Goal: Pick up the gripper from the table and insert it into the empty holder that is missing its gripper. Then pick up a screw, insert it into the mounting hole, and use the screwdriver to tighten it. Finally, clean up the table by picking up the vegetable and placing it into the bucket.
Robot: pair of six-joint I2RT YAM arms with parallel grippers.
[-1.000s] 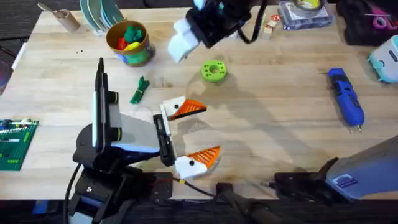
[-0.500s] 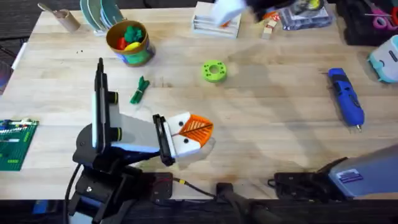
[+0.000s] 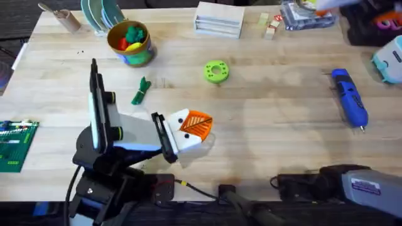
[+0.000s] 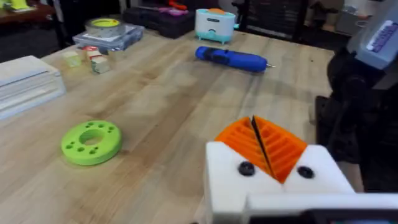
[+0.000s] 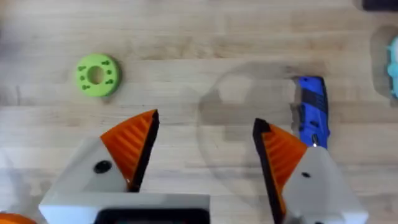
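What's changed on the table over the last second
The left gripper closed: its two orange-tipped fingers stood wide apart a second ago and now sit pressed together, holding nothing. The right arm, which loomed over the far side of the table near the green disc, swept away toward the far right corner. The screwdriver, vegetable and bucket stayed put.

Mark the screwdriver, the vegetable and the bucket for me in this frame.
screwdriver (image 3: 349, 100): overhead view, middle of its blue body.
vegetable (image 3: 140, 91): overhead view, middle of the slim green pod.
bucket (image 3: 139, 58): overhead view, its green and blue outer wall.
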